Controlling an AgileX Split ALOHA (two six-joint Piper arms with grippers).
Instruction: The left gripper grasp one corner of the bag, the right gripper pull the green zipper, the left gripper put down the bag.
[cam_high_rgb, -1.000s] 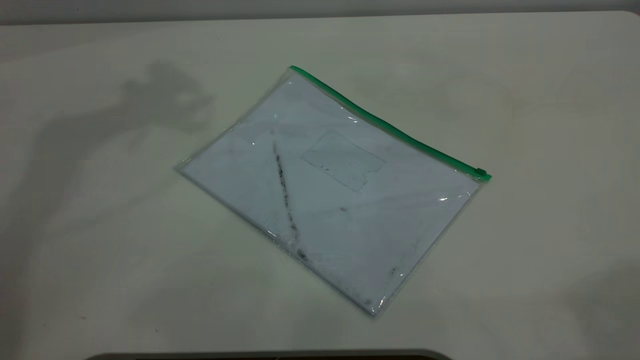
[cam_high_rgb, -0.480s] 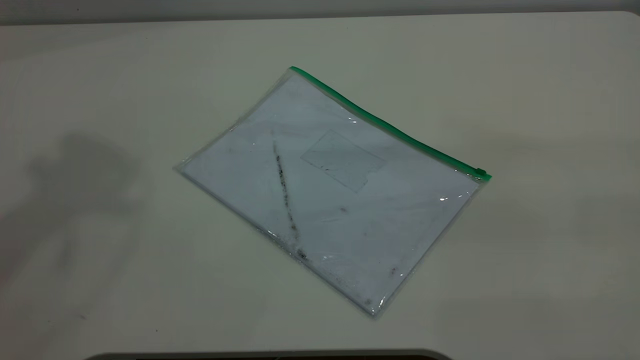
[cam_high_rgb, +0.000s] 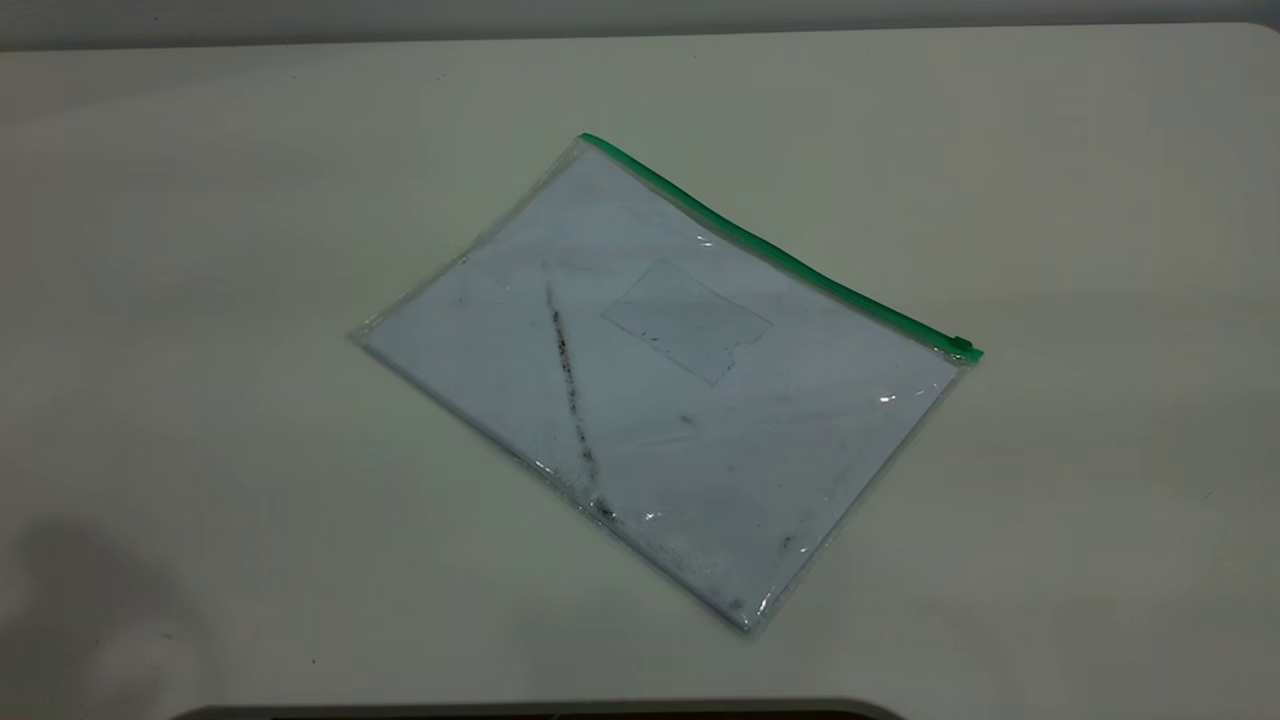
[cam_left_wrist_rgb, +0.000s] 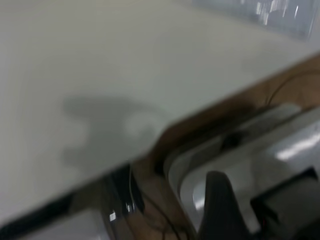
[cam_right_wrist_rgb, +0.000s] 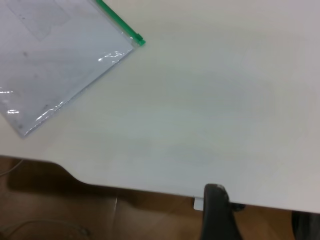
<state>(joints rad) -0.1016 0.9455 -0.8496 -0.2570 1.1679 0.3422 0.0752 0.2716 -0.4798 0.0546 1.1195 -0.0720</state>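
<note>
So the flat clear plastic bag (cam_high_rgb: 660, 385) with a white sheet inside is lying flat on the pale off-white table (cam_high_rgb: 1100, 200), turned at an angle, nothing on top of it and nothing touching it. The thin bright green zipper (cam_high_rgb: 775, 250) runs along its far long edge, and the tiny green slider tab (cam_high_rgb: 962, 346) sits at the right-hand end of that strip. A dark diagonal streak (cam_high_rgb: 570, 395) crosses the sheet. Neither arm shows up in the outside view at all. In the left wrist view one black finger of the left gripper (cam_left_wrist_rgb: 220, 210) pokes in beyond the table edge, with the bag well away at the far side of the tabletop; can't tell if its jaws are apart or together. Same deal on the right: one black finger of the right gripper (cam_right_wrist_rgb: 217, 212) hangs past the near table edge, the slider corner of the bag (cam_right_wrist_rgb: 136, 40) well ahead of it across bare tabletop, jaw state can't be told.
</note>
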